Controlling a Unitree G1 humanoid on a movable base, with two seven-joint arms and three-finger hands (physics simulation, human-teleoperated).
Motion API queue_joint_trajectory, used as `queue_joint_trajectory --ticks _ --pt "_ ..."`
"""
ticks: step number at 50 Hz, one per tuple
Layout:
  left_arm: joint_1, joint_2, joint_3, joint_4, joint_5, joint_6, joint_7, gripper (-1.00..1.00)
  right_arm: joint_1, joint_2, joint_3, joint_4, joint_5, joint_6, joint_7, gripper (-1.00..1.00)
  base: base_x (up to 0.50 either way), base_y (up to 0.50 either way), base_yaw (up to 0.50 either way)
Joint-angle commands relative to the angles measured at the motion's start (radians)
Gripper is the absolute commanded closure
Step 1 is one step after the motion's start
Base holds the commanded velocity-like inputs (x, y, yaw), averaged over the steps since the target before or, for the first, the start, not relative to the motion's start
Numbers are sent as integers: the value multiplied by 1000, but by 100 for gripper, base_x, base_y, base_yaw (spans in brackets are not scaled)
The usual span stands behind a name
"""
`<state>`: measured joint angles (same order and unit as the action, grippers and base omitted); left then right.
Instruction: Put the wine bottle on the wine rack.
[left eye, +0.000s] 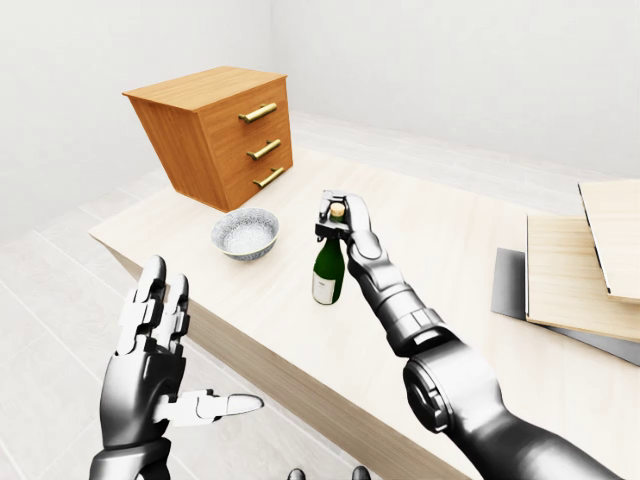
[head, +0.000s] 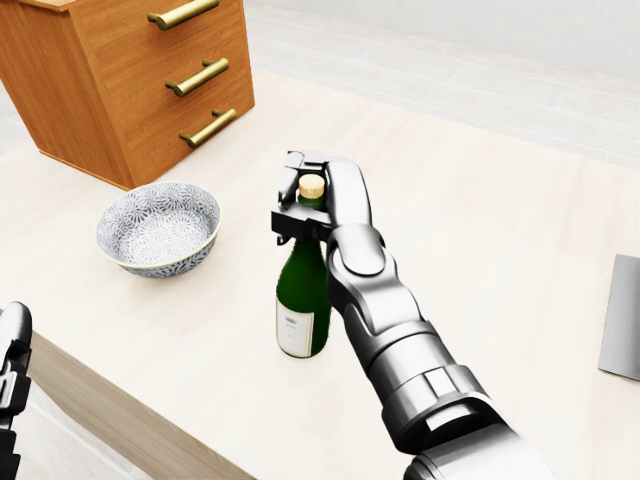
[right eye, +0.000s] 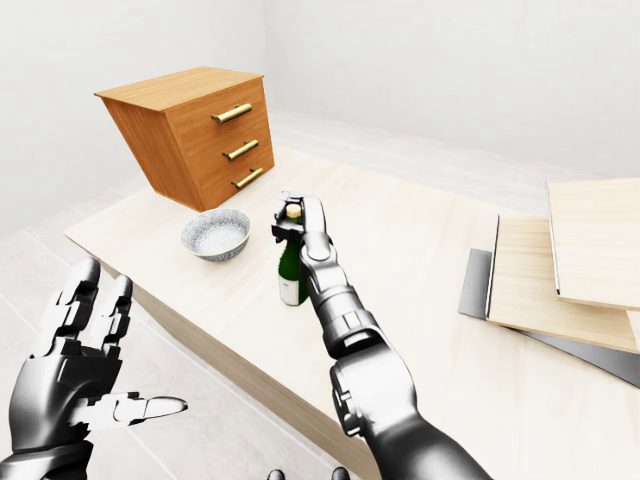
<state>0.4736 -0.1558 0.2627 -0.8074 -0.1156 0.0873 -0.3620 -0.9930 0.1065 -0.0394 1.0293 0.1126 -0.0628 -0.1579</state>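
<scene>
The right hand (head: 305, 205) grips the wine bottle (head: 303, 300) by its neck, well inside the table (head: 480, 260) edges.

The white label (head: 293, 330) low on the wine bottle (head: 303, 290), mid-frame in the head view, carries marks too small to read.

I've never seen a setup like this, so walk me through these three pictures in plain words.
These are simulator renders from three cameras on a humanoid robot's head, looking out over its own arms: one head view looking down, plus a left-eye and right-eye pair. Its right hand has three fingers closed round the neck of a green wine bottle, which stands upright on a pale table. Left of the bottle sits a patterned bowl, and beyond it a wooden drawer chest. The left hand is open and holds nothing, off the table's edge. Flat boards lie at the right.
</scene>
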Motion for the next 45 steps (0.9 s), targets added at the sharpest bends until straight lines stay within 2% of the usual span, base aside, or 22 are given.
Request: queue_joint_trajectory --ticks 1,5,10,16,45 --pt "0 4 0 -7 -1 0 3 -100 51 1 11 -77 20 41 22 100 0 0 0" --pt "-4 7 4 -10 -4 0 3 -100 72 -6 17 -127 22 72 23 100 0 0 0" --pt "-2 5 -2 -9 0 0 1 -100 112 -15 19 -256 45 150 26 100 0 0 0" --pt "-13 9 2 -26 -6 0 7 -100 148 -20 37 -406 51 150 6 100 0 0 0" --pt "-18 -1 20 -27 -30 0 -2 -100 270 -124 -13 -1060 176 150 -89 100 0 0 0"
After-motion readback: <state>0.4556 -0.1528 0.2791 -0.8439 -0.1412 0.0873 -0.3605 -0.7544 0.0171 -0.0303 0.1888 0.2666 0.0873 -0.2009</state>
